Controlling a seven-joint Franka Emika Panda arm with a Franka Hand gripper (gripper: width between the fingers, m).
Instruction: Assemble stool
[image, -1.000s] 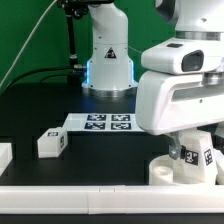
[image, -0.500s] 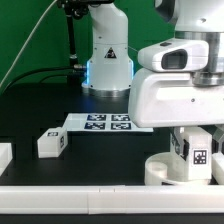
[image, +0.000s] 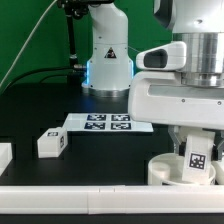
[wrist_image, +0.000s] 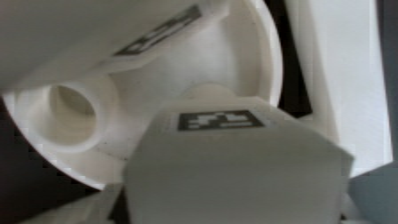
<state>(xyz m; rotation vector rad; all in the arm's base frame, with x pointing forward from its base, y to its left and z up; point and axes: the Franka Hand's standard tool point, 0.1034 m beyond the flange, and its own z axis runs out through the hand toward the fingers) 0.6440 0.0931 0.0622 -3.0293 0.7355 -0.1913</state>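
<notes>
In the exterior view my gripper (image: 194, 140) hangs low at the right, shut on a white stool leg (image: 197, 159) with a black-and-white tag. That leg stands slightly tilted on the round white seat (image: 163, 171), which lies by the front border. The wrist view shows the same leg (wrist_image: 228, 150) close up, tag facing the camera. Behind it is the seat (wrist_image: 107, 150) with a round socket (wrist_image: 75, 108). My fingertips are on both sides of the leg. A second leg (image: 50, 143) lies loose at the exterior view's left.
The marker board (image: 104, 122) lies flat mid-table in front of the arm's base (image: 108, 60). A plain white block (image: 4, 155) sits at the far left edge. A white border strip (image: 70, 197) runs along the front.
My jaws have closed on the leg over the seat. The hand has turned a lot since, and the leg's tag now sits slightly tilted.
</notes>
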